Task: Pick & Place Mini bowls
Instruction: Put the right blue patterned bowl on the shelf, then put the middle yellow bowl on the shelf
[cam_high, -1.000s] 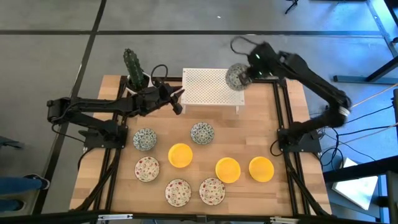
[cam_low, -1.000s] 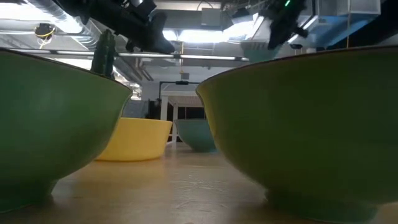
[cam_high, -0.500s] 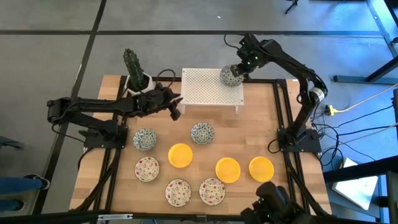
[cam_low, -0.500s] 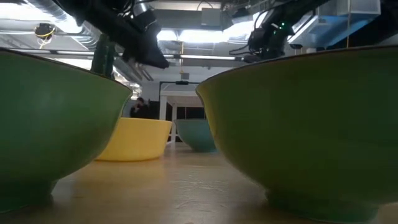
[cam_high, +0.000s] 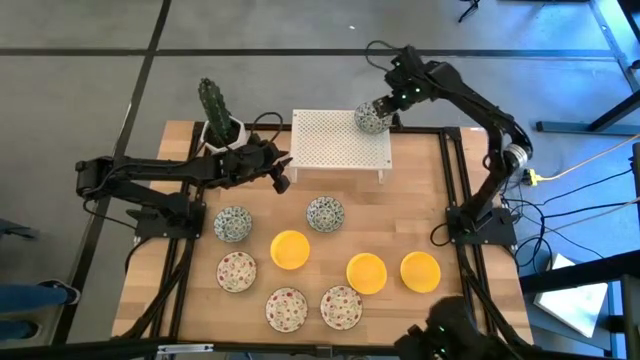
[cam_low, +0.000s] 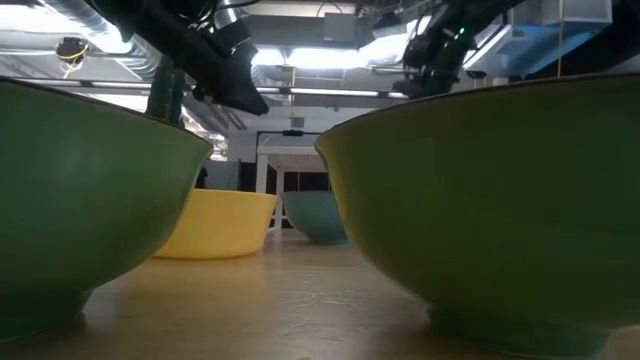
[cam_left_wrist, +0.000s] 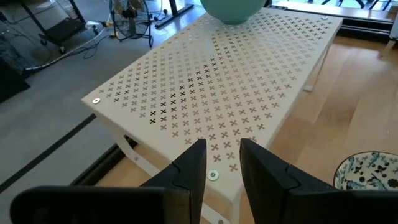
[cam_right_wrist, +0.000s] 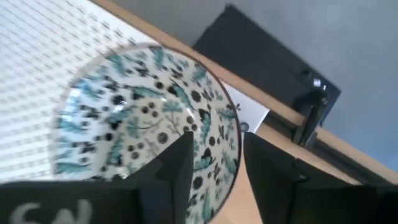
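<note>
A grey-green patterned mini bowl (cam_high: 370, 119) (cam_right_wrist: 143, 118) sits upright on the far right corner of the white perforated stand (cam_high: 340, 142). My right gripper (cam_high: 384, 110) (cam_right_wrist: 214, 146) is open right over it, slanting down, its fingers on either side of the bowl's rim. My left gripper (cam_high: 283, 172) (cam_left_wrist: 222, 152) hovers at the stand's near left corner. There is a narrow gap between its fingers and nothing in it. On the table in front of the stand lie two more grey-green bowls (cam_high: 232, 223), three yellow ones (cam_high: 290, 250) and three speckled ones (cam_high: 286, 309). My right gripper stands astride the bowl's rim (cam_right_wrist: 237, 140) on the side toward the table's right edge. One finger (cam_right_wrist: 177, 165) is over the inside and the other is outside. I cannot tell whether either finger touches the rim. The bowl rests on the stand.
A white pot with a cactus (cam_high: 215, 112) stands at the far left corner, just behind my left arm. Dark rails (cam_high: 452, 180) run along the table's left and right sides. In the low view, large bowl walls (cam_low: 500, 200) close to the camera block most of the table.
My right gripper has carried the grey-green bowl from above the stand's right part toward the table's left and down. The bowl now sits on the stand's corner. My left gripper has tipped a little downward by the stand's near left corner.
</note>
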